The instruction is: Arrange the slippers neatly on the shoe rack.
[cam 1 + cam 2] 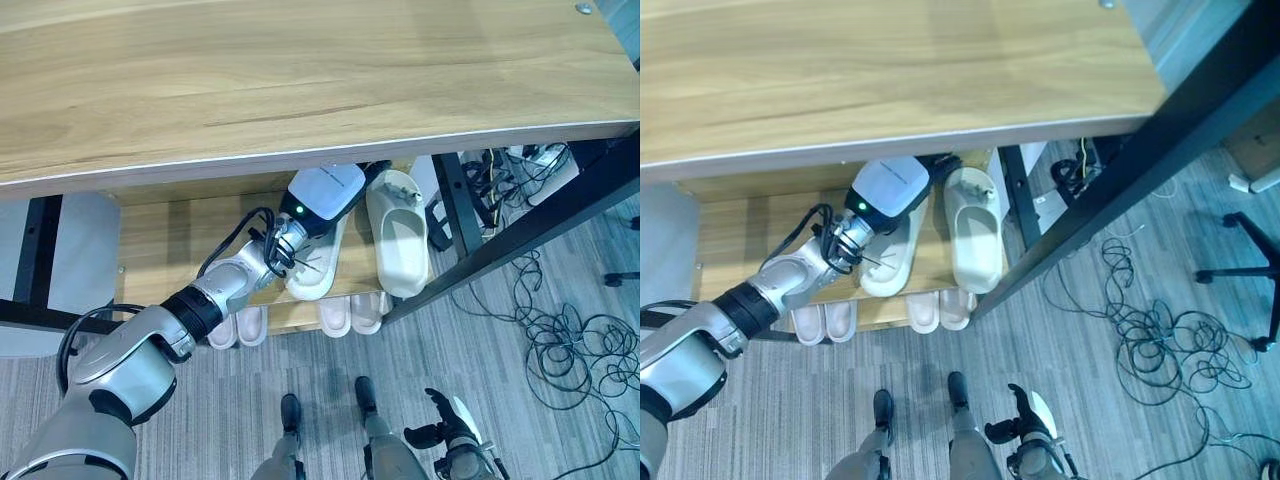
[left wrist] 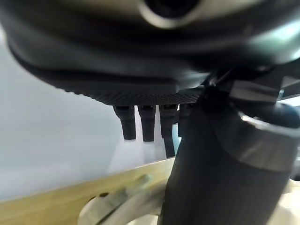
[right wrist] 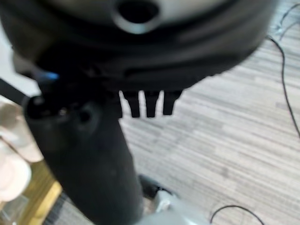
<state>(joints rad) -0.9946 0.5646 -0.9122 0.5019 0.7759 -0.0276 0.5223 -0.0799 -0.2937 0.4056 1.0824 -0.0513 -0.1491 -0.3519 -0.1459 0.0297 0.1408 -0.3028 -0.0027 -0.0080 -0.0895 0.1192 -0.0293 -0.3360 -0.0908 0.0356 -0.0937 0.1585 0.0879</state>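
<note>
Two cream slippers lie side by side on the upper shelf [image 1: 180, 240] of the shoe rack, toes pointing away from the robot: the right slipper [image 1: 398, 240] in plain sight, the left slipper [image 1: 318, 268] partly covered by the left arm's wrist. The two lie just beside each other, roughly parallel, the right one reaching a little further forward, its heel over the shelf's front edge. On the lower shelf, the heels of two more pairs poke out: one pair [image 1: 238, 326] under the left arm, the other pair [image 1: 351, 314] below the cream slippers.

The left hand [image 2: 150, 124] reaches in under the wooden table [image 1: 300, 80] top, over the toe end of the left slipper. In the left wrist view its fingers [image 2: 127, 123] hang straight and apart, with the thumb in front and a pale slipper strap and the shelf's wood beyond; they are not curled round anything.

The right hand [image 1: 445, 425] hangs low over the grey floor [image 1: 560, 400], well apart from the rack; in its wrist view the fingers [image 3: 149, 104] are straight and hold nothing. A tangle of cables [image 1: 565, 345] lies on the floor to the right of the rack.
</note>
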